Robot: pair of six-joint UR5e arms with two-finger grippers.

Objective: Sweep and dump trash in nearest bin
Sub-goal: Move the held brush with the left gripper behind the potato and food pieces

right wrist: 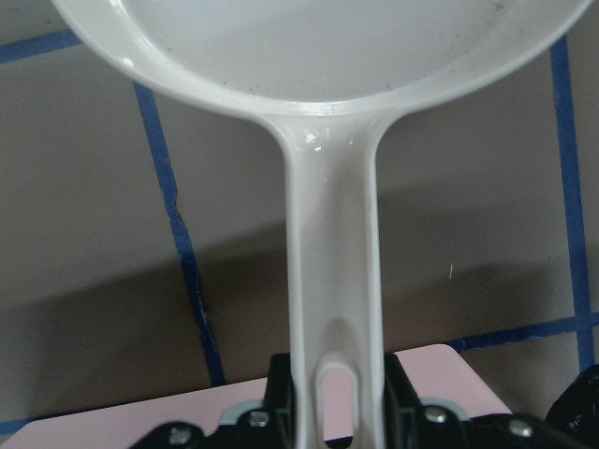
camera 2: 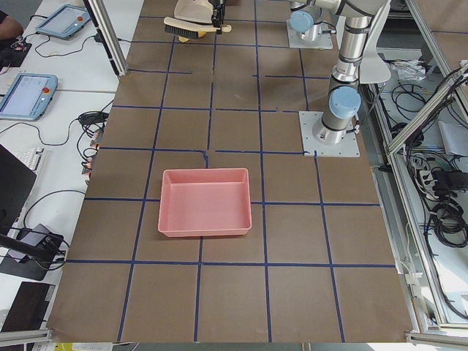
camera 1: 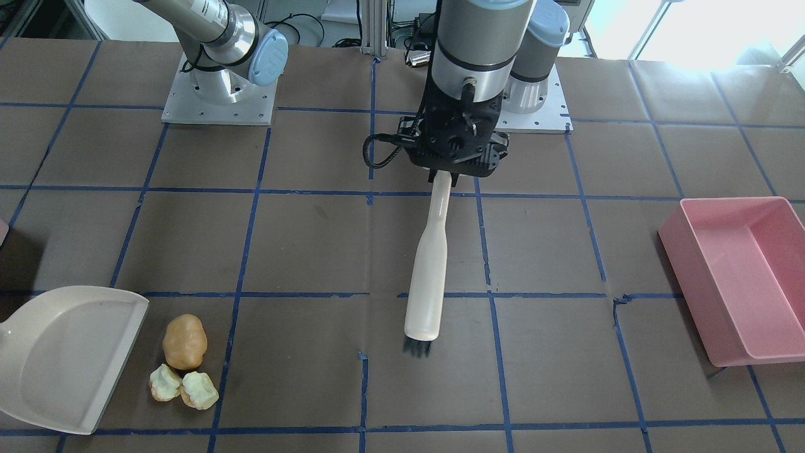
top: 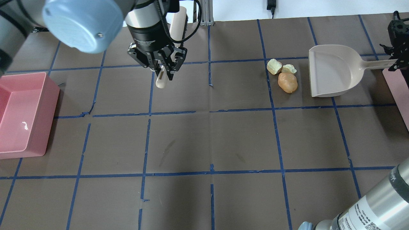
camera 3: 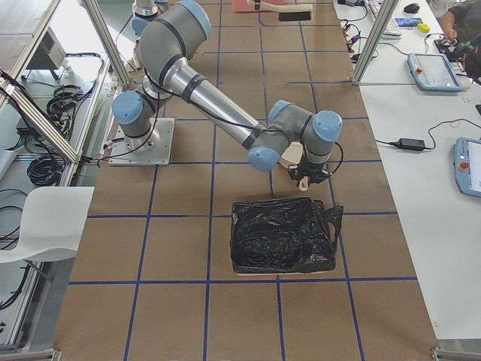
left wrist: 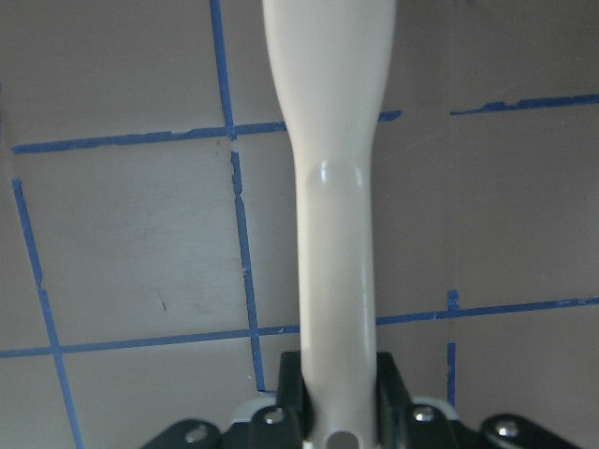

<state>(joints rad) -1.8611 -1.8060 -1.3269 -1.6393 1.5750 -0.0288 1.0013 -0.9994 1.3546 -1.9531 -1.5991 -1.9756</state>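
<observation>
The trash lies together: a brown potato-like lump and two pale apple-core pieces. My left gripper is shut on the cream handle of a brush, well away from the trash. My right gripper is shut on the handle of a beige dustpan, whose mouth faces the trash close by. The bin shows as a pale pink sliver under the right gripper.
A large pink rectangular tub stands at the table's end on my left. Blue tape lines cross the brown table. In the exterior right view a black bag lines the container under the right gripper.
</observation>
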